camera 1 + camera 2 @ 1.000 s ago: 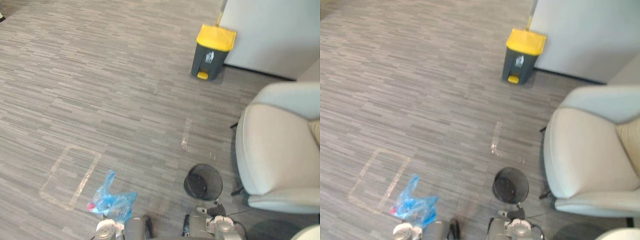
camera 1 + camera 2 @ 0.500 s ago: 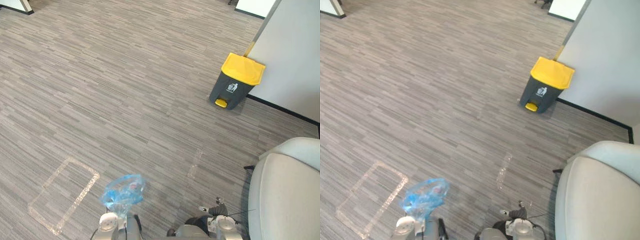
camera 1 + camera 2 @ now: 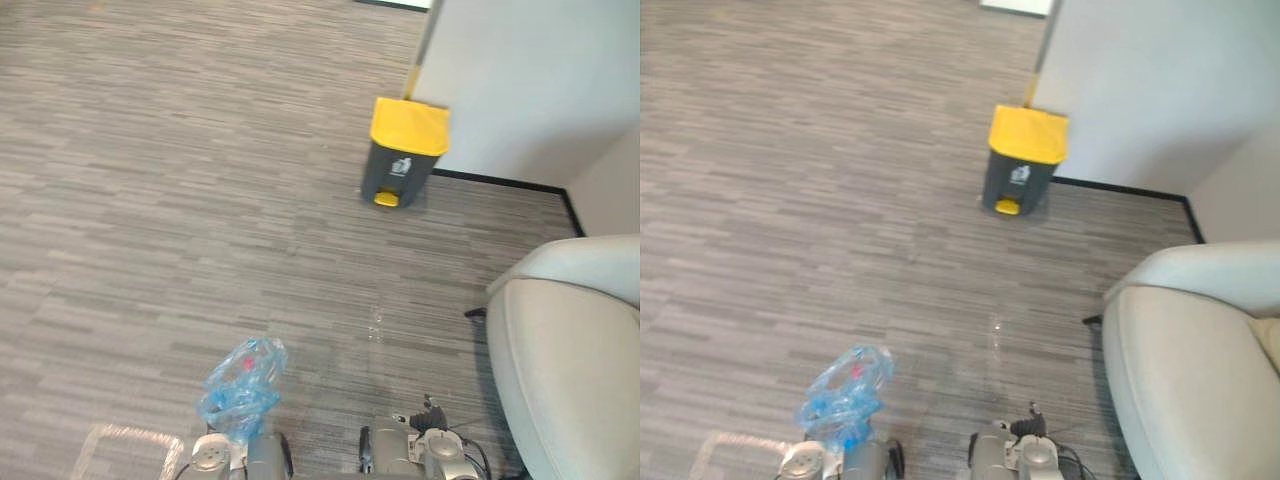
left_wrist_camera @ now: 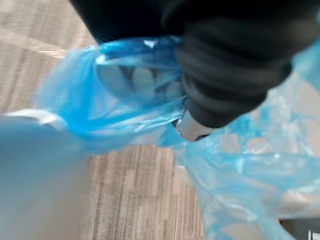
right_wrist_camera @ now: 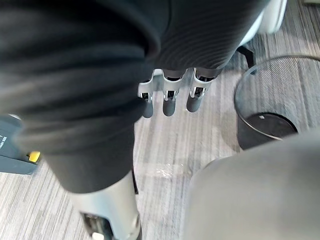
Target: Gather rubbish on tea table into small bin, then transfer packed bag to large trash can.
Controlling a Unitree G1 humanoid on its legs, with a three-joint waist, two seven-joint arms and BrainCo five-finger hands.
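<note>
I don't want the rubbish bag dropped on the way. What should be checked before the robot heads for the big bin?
1. Translucent blue plastic bag at the left robot hand: ok, carried.
2. Hold on it secure: ok, the fingers are closed on it.
3. Grey trash can with yellow lid in sight ahead: ok.
4. Its lid open: not ok, closed.
5. Path over the grey carpet floor: ok; the pale grey armchair stands off to the right.
6. Right robot hand free: ok.
</note>
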